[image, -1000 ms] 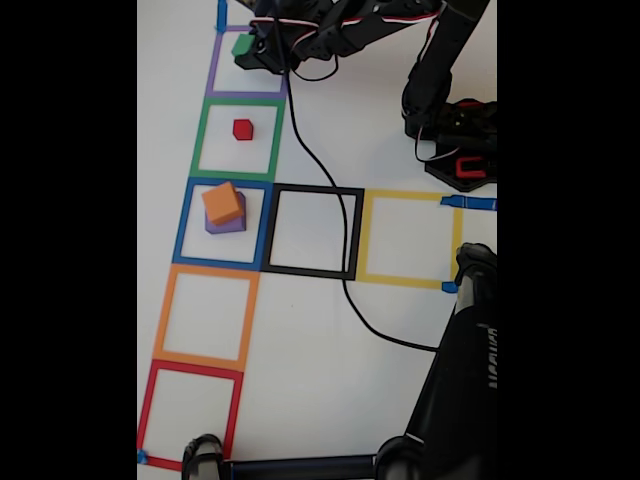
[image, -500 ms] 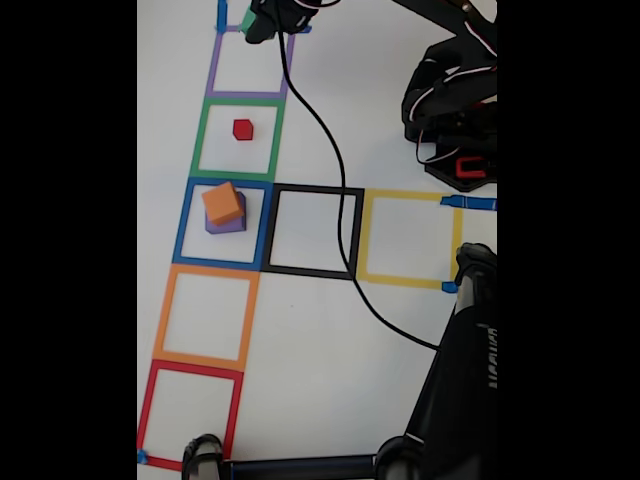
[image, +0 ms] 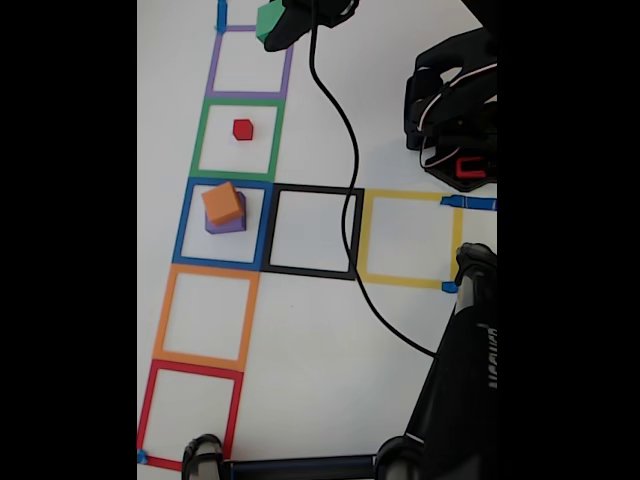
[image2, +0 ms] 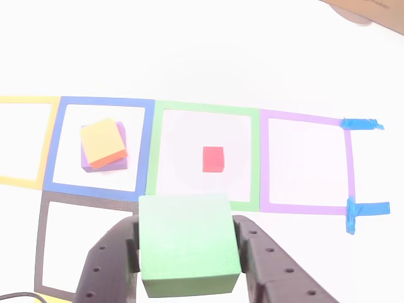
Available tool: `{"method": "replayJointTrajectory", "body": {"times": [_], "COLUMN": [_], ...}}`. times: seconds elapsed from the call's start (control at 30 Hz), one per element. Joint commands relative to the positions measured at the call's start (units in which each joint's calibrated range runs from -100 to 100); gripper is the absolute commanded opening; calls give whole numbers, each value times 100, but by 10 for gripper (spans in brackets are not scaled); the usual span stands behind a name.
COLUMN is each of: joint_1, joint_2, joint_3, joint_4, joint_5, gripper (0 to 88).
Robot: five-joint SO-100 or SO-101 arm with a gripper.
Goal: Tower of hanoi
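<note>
Claw (image2: 188, 265) grips green cube (image2: 188, 252), seemingly lifted | red cube (image2: 213, 159) centred in green square (image2: 159, 158), margins free

Looks like a hobby/lab test bench: white table (image: 320, 390) marked with coloured tape squares (image: 205, 317), loose black cable (image: 345, 190), camera stand (image: 455, 390).

A bright white table (image: 310, 340) filled both views, evenly lit. Coloured tape squares (image: 206, 316) were laid across it in a row, with blue tape tabs (image2: 361, 124) at one end. A brown cardboard edge (image2: 369, 12) showed at the far corner.
</note>
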Motion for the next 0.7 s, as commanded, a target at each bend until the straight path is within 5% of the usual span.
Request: {"method": "replayJointTrajectory", "body": {"times": [0.0,0.37,0.67], "joint_1": [-515,-1301,-1762], "joint_2": [-56,-484,-322], "joint_3": [13,2613,5349], "joint_4": [-260,-2414,-5661], "joint_5": [0,0,0], "gripper": [41,38,38]}}
